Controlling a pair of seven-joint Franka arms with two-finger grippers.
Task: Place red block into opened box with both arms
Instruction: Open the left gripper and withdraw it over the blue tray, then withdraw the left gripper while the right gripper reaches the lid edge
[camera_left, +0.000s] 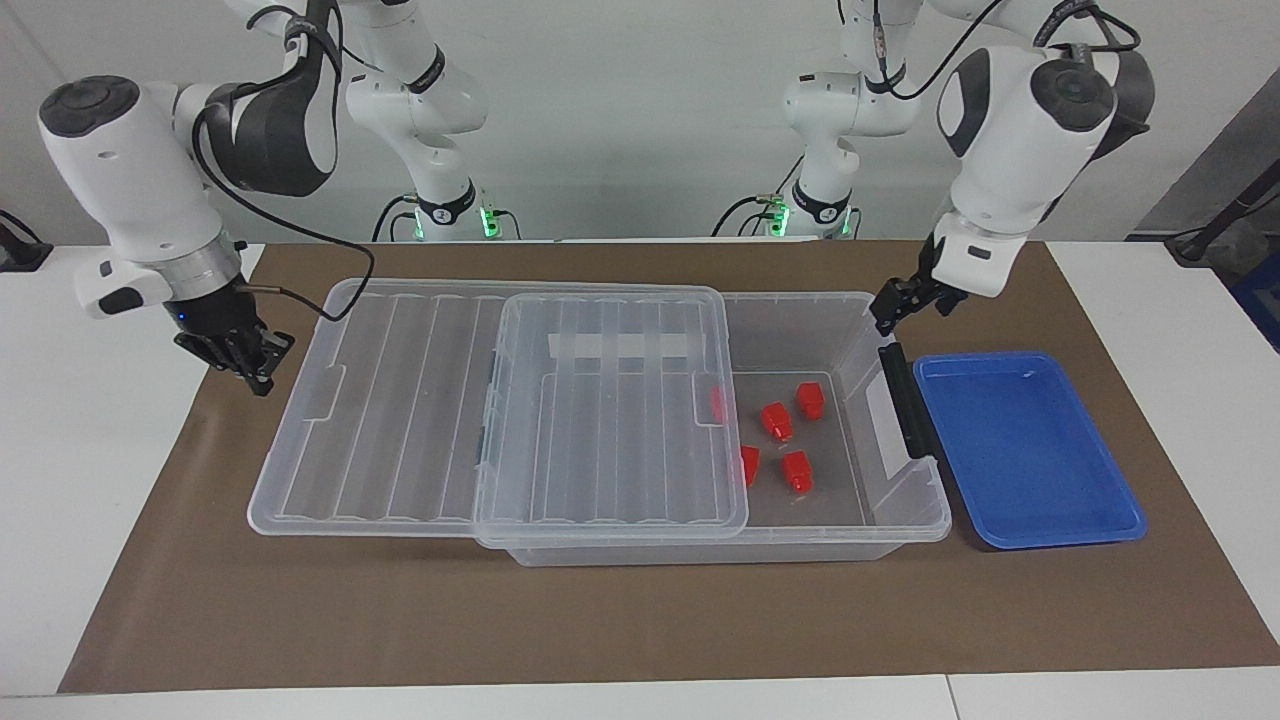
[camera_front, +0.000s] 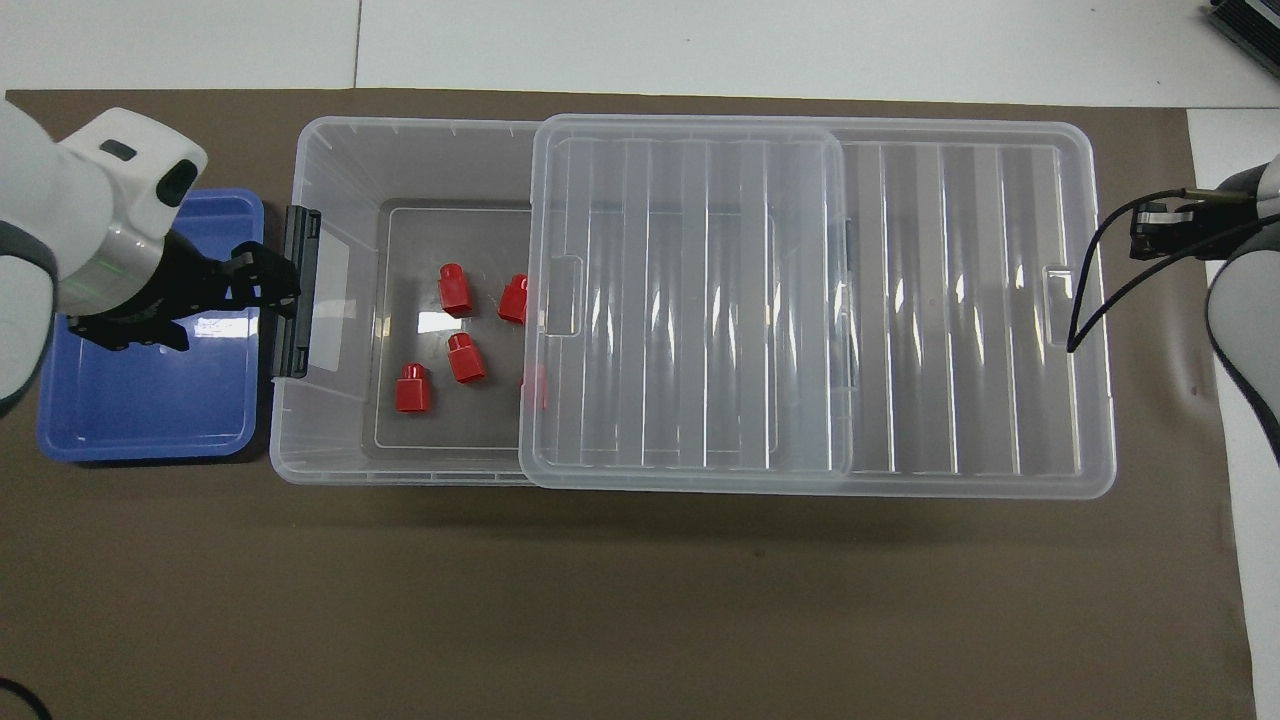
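Observation:
Several red blocks (camera_left: 777, 421) (camera_front: 465, 357) lie on the floor of the clear box (camera_left: 905, 520) (camera_front: 330, 150), one of them under the lid's edge. The ribbed lid (camera_left: 400, 400) (camera_front: 950, 300) sits slid toward the right arm's end, leaving the box's other half uncovered. My left gripper (camera_left: 888, 308) (camera_front: 275, 285) hangs open and empty over the box's end wall by the black bar (camera_left: 905, 400). Beside the lid's outer end, my right gripper (camera_left: 255, 375) (camera_front: 1142, 230) is high over the mat, shut on nothing.
A shallow blue tray (camera_left: 1030, 450) (camera_front: 150, 400) lies on the brown mat (camera_left: 640, 620) next to the box, at the left arm's end. The lid overhangs the box well toward the right arm's end.

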